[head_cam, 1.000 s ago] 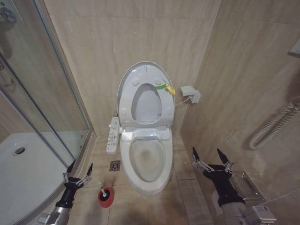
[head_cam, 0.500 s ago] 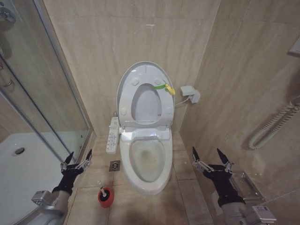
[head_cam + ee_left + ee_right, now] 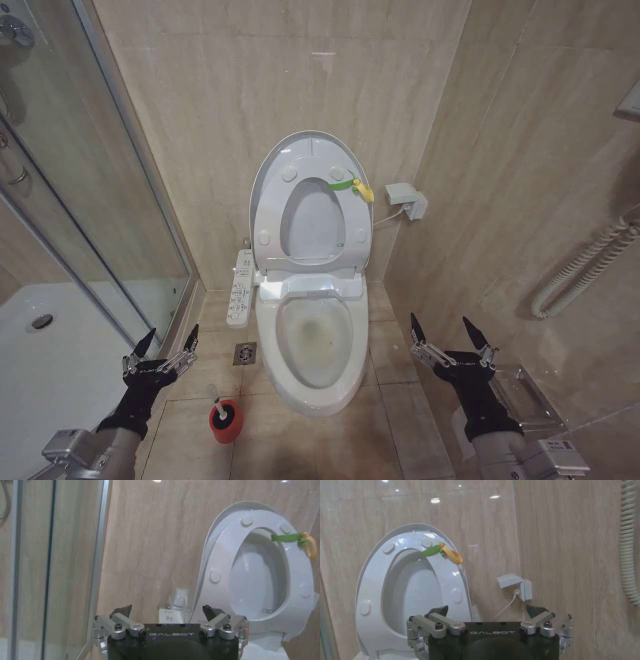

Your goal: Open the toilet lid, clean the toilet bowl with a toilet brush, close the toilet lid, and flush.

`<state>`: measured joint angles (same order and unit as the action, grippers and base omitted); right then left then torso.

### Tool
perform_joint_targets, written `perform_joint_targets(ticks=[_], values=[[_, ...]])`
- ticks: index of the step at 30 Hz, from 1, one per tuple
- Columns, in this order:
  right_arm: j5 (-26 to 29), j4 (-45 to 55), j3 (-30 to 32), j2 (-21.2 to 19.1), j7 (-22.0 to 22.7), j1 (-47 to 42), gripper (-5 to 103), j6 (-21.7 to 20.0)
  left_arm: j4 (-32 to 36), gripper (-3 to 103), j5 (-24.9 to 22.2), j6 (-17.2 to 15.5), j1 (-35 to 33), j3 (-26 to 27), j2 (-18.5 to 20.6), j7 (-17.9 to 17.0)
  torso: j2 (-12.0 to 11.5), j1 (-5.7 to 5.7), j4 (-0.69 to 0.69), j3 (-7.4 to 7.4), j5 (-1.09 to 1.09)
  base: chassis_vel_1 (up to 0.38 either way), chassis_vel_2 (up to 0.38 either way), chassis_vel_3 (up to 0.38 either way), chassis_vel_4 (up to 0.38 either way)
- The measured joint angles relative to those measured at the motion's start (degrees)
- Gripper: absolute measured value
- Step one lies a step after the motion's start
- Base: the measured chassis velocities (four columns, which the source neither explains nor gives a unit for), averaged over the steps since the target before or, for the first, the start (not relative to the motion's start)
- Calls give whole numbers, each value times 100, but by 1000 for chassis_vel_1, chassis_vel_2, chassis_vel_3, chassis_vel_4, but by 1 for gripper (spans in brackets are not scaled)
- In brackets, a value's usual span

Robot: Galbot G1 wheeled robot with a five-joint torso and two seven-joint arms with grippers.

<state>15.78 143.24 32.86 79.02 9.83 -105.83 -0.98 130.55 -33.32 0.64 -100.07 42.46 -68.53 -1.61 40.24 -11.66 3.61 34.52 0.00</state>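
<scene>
The toilet lid (image 3: 312, 222) stands raised against the back wall, the seat ring (image 3: 268, 215) up against it with a green-and-yellow tag (image 3: 352, 187) at its top. Below them lies the toilet bowl (image 3: 318, 345), uncovered. On the floor left of the bowl, the toilet brush (image 3: 224, 412) stands in its red holder. My left gripper (image 3: 172, 335) hovers open above and left of the brush, apart from it. Right of the bowl, my right gripper (image 3: 440, 323) is open and empty. The left wrist view has the left gripper (image 3: 166, 610) facing the lid (image 3: 252, 577); the right gripper (image 3: 490, 609) faces the lid (image 3: 415, 588).
A glass shower enclosure (image 3: 100, 210) closes off the left side. A button panel (image 3: 240, 288) sits beside the bowl and a floor drain (image 3: 245, 353) lies near the brush. A wall box (image 3: 407, 200) with a cable and a coiled hose (image 3: 585, 260) are on the right.
My left gripper has risen and the left arm has shifted to the left, away from the brush. The right arm, lid and brush have stayed put.
</scene>
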Motion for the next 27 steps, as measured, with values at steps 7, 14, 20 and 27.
perform_joint_targets(ticks=[7, 14, 20, 27], values=[[0, 0, 0, 0, 0, 0, 100, 0, 279, 96, 55, -66, -126, 58, 8, 23, -2, 1, 0, -1, 1, 0, 0, 0, 0], [0, 0, 0, 0, 0, 0, 100, 0, 342, 97, 127, -47, -177, 54, -34, 56, 20, -7, 1, 12, 1, 0, 0, 0, 0], [0, 0, 0, 0, 0, 0, 100, 0, 401, 97, 147, -25, -212, 66, -88, 56, 24, -10, 0, 14, 0, 0, 0, 0, 0], [0, 0, 0, 0, 0, 0, 100, 0, 380, 97, 185, 69, -225, 41, -182, 54, 23, -10, 0, 13, 1, 0, 0, 0, 0]])
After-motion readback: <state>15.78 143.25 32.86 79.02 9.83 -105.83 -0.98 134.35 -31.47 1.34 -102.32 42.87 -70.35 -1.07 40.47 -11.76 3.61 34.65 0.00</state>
